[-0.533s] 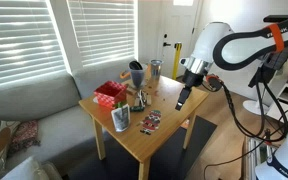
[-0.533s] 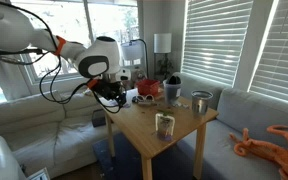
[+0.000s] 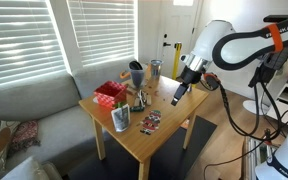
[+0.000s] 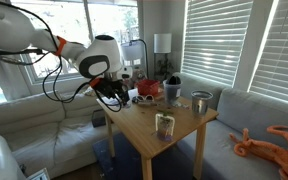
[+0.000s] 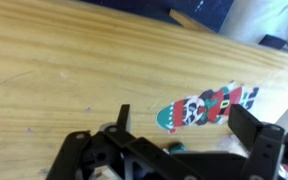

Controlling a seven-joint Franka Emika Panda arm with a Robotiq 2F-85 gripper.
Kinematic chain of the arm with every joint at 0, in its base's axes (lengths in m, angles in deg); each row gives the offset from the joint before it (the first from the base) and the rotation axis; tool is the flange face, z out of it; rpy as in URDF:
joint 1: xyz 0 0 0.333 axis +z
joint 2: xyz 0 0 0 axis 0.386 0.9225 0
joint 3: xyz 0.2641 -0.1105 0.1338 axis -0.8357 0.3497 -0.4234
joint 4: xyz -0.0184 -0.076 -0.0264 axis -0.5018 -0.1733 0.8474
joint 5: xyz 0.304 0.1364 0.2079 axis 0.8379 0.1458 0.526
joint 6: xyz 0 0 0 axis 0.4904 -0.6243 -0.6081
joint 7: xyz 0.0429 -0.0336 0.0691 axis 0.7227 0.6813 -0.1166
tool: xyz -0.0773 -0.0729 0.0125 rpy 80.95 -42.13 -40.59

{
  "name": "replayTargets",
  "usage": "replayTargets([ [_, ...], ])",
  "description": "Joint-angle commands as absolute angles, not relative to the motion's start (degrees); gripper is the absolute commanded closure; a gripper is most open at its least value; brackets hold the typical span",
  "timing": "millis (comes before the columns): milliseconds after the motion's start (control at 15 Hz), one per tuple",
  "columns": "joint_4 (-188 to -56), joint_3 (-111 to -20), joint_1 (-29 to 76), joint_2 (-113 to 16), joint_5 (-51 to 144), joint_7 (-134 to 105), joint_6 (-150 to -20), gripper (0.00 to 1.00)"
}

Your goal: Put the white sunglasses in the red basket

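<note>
As I judge it, nothing of the task is done yet. The white sunglasses (image 4: 144, 98) lie on the table (image 4: 184, 135), just in front of the red basket (image 4: 150, 88) and not in it. My gripper (image 5: 179, 118) hangs above the table near its edge, apart from the sunglasses. In the wrist view its 2 fingers (image 5: 120, 118) are spread wide with nothing between them, and below is only a colourful packet (image 5: 209, 105) on the wood.

What is left: go to the sunglasses, pinch them, lift, carry them over the basket and release.

For room, the wood between my gripper and the sunglasses looks open. However, 3 things stand close: a dark cup (image 4: 173, 88) beside the basket, a metal cup (image 4: 199, 101) and a front pouch (image 4: 165, 124). I would approach from my own side.
</note>
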State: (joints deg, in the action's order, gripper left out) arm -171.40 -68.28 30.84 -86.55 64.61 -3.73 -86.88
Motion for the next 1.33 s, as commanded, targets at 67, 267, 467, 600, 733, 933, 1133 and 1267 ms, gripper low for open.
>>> replayTargets([
  [67,-165.9,-70.4,24.4,-80.1,58.6,-14.9,-94.5,0.0],
  [267,-159.8,-72.6,19.2,-74.1,46.5,-24.7,-89.5,0.0],
  [467,-153.8,-73.3,20.3,-69.2,42.2,-29.0,-89.1,0.0],
  [600,-151.5,-73.2,22.9,-68.0,46.2,-24.0,-91.6,0.0],
  [733,-153.6,-72.5,22.6,-69.0,44.9,-25.3,-91.5,0.0],
  [933,-152.0,-72.8,23.5,-68.3,44.9,-25.3,-91.5,0.0],
  [1133,-146.2,-73.1,23.5,-64.5,45.6,-35.8,-84.5,0.0],
  [1267,-142.2,-73.5,24.2,-62.1,45.2,-42.6,-80.1,0.0],
])
